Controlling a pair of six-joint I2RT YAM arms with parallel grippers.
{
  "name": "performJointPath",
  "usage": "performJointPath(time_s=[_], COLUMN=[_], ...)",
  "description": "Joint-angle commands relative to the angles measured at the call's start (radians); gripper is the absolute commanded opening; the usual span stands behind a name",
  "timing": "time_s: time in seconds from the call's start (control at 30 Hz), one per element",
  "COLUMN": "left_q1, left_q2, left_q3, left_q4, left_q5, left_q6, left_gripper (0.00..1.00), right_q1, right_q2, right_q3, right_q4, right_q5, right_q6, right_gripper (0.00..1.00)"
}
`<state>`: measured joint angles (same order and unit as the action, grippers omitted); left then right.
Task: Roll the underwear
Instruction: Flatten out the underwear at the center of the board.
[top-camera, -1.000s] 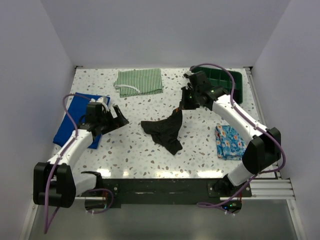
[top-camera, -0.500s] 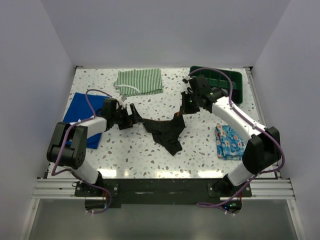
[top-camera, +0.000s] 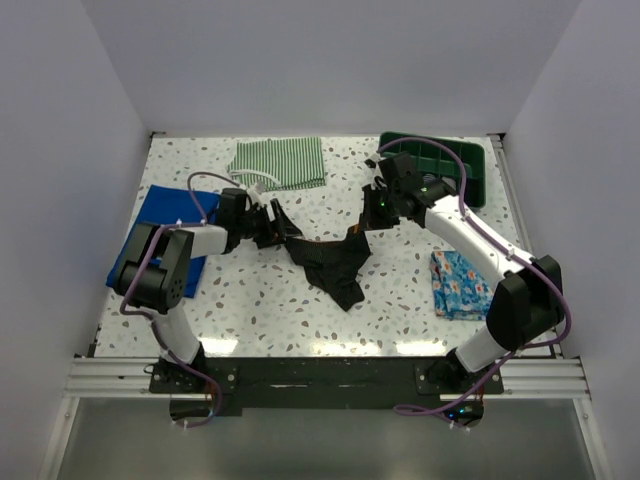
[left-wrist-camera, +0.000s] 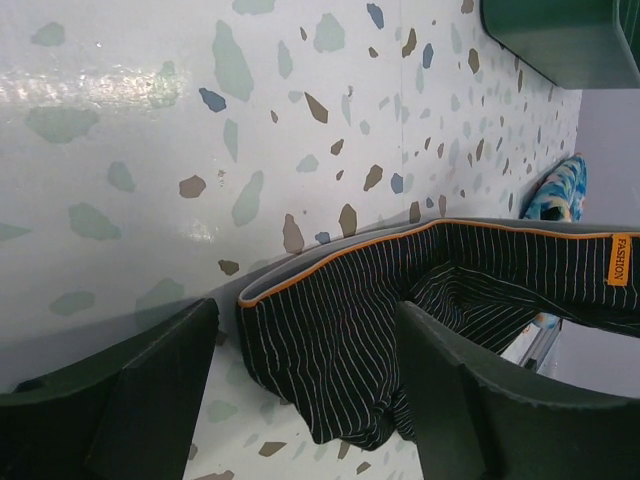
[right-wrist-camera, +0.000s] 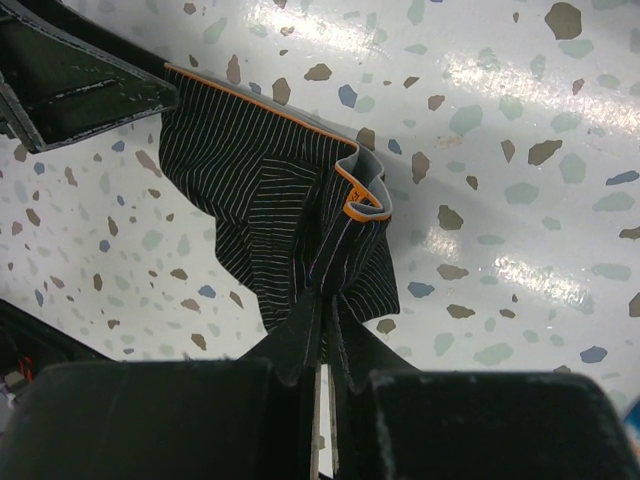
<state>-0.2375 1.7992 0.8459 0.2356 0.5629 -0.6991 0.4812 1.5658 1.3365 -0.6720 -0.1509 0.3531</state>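
Sideways, left tool (top-camera: 272, 225) reaching low, agape astride underwear (top-camera: 325, 262) edge, right tool (top-camera: 372, 212) pinching it.

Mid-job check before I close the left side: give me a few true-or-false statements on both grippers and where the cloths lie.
1. The right gripper is shut on an edge of the underwear. True.
2. The left gripper is clamped on the underwear. False: its jaws stand apart, with the waistband corner between them.
3. The underwear lies inside the green bin. False: it lies on the table, between the two arms.
4. The green-and-white striped cloth lies near the far edge, apart from the underwear. True.
5. The cloth under the left arm is floral. False: that one is the plain blue cloth; the floral cloth lies beside the right arm.
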Motion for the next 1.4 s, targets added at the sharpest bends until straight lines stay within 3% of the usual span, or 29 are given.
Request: performJointPath(time_s=[0.0,0.2,0.4,0.73,0.97,1.37], left_q1=[-0.023,-0.029,-0.029,-0.028,-0.028,-0.028], left_q2=[0.045,0.043,-0.061,-0.440,-0.665,-0.752], left_q3=[0.030,0.038,0.077,0.225,0.260,0.275], left_q4=[-0.010,-0.015,-0.045,-0.418,-0.588,-0.680], left_q5=[0.003,0.003,0.014,-0.162,-0.326,-0.368], left_q6=[-0.007,-0.002,0.016,0.184,0.262,0.297], left_gripper=[0.71,0.47,0.00,0.00,0.00,0.00], right_q1=[-0.006,-0.006,-0.009,-0.019,-0.020,-0.020], right_q2=[-0.046,-0.046,-0.065,-0.246,-0.352,-0.395], right_q3=[0.010,0.020,0.055,0.059,0.003,-0.046], right_q4=[0.018,0.017,-0.009,-0.081,-0.061,-0.031], right_q5=[-0.006,-0.006,0.007,0.051,0.123,0.057], right_q6=[-0.017,-0.017,-0.042,-0.121,-0.042,0.037], right_gripper=[0.03,0.03,0.03,0.05,0.06,0.07])
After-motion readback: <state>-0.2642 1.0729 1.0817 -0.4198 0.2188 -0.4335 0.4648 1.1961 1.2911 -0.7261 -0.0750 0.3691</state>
